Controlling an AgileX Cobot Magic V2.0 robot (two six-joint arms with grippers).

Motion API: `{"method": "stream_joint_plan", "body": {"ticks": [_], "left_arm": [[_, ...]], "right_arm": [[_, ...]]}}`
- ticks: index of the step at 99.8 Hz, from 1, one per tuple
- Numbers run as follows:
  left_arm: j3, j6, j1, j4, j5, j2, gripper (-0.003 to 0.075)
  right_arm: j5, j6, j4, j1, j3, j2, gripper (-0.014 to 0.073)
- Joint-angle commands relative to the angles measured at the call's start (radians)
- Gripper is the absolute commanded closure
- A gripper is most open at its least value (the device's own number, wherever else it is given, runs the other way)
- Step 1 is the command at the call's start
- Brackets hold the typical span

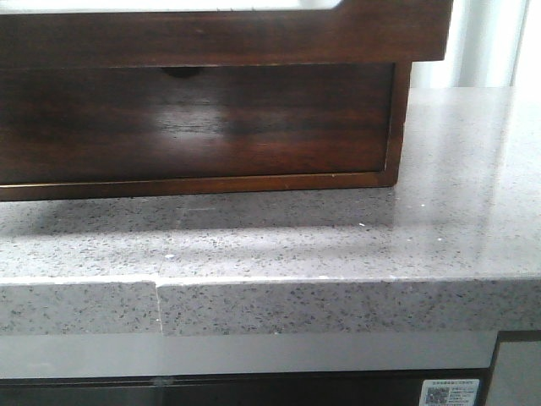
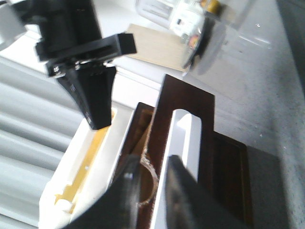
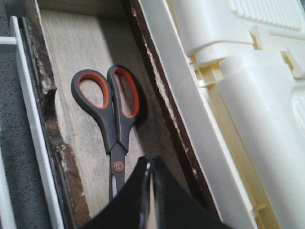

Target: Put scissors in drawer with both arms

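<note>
The scissors point(image 3: 112, 114), grey handles with orange-lined loops, lie flat on the pale wood floor of the open drawer point(image 3: 81, 43). My right gripper point(image 3: 150, 164) is shut and empty, just above and beside the blade end. It also shows in the left wrist view point(image 2: 99, 125) as a black wedge pointing down. My left gripper point(image 2: 155, 191) straddles the drawer's dark front wall point(image 2: 157, 143) and its white strip, one finger on each side. In the front view the drawer front point(image 1: 220, 38) juts out at the top, and no gripper shows.
A lower drawer front point(image 1: 203, 127) with a half-round notch sits under the open one. A cream plastic unit point(image 3: 248, 95) lies along the drawer's far side. A clear container point(image 2: 200, 24) and a pale board point(image 2: 152, 45) stand on the grey speckled counter point(image 1: 338, 245).
</note>
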State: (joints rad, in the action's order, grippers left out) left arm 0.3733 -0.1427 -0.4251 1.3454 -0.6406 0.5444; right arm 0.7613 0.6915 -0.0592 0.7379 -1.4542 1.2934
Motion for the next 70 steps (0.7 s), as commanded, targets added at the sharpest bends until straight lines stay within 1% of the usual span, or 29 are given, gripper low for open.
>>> {"method": "stream_joint_plan", "body": {"ticks": [1, 14, 24, 39, 51, 58, 63, 70], "left_arm": [[0.027, -0.093, -0.006, -0.069, 0.009, -0.035, 0.074], [0.027, -0.24, -0.006, -0.069, 0.024, -0.084, 0.0742], [0.027, -0.351, -0.006, -0.069, 0.035, -0.126, 0.0742], [0.027, -0.454, -0.006, -0.069, 0.123, -0.206, 0.0742], [0.027, -0.648, -0.006, -0.069, 0.227, -0.277, 0.0742], [0.025, -0.737, -0.006, -0.069, 0.281, -0.316, 0.0742], [0.019, -0.762, -0.006, -0.069, 0.306, -0.34, 0.0742], [0.003, -0.762, -0.006, -0.069, 0.33, -0.372, 0.0742]], "right_arm": [[-0.018, -0.049, -0.006, 0.0, -0.036, -0.063, 0.0656], [0.049, -0.168, -0.004, 0.0, -0.034, -0.109, 0.0656], [0.068, -0.221, -0.004, 0.0, -0.014, -0.153, 0.0654], [0.022, -0.263, -0.002, 0.0, 0.041, -0.258, 0.0653], [-0.037, -0.308, -0.002, 0.0, 0.096, -0.356, 0.0653], [-0.068, -0.332, -0.002, 0.0, 0.139, -0.423, 0.0653], [-0.087, -0.334, -0.002, 0.0, 0.175, -0.472, 0.0653], [-0.118, -0.334, -0.002, 0.0, 0.244, -0.549, 0.0653]]}}
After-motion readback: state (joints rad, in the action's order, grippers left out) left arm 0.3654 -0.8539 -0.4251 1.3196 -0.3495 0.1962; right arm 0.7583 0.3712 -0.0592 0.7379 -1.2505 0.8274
